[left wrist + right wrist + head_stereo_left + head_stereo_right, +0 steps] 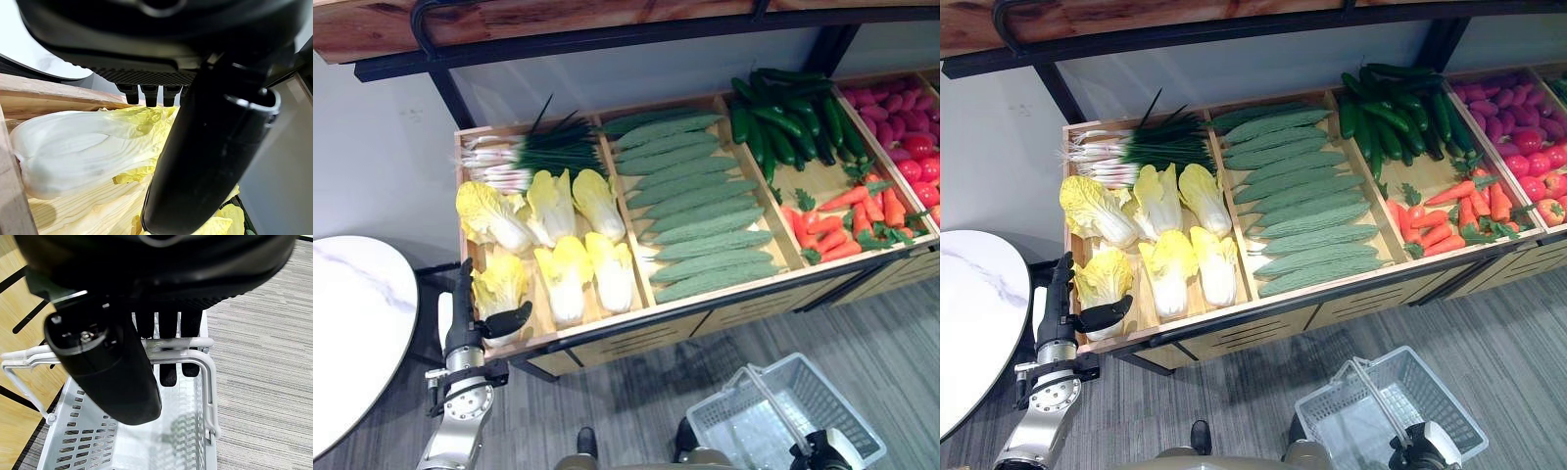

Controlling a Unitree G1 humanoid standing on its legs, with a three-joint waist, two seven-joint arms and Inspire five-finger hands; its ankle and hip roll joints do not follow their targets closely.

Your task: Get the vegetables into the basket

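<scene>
Basket (803, 416) handle (161, 350) held above the floor by the curled fingers of the right robot hand (166, 333), left robot hand (470, 318) held open, fingers straight, thumb out beside the nearest cabbage (499, 286), cabbages, cucumbers (700, 211) and carrots (847, 220) laid in the stand (724, 311) compartments beyond.

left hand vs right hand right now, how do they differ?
The left hand is raised at the stand's front left corner, fingers straight, thumb out toward a cabbage; the right hand is low over the floor, fingers curled round the basket handle. The left hand holds nothing; the right hand carries the basket, which has no vegetables in it yet. Both are dark.
</scene>
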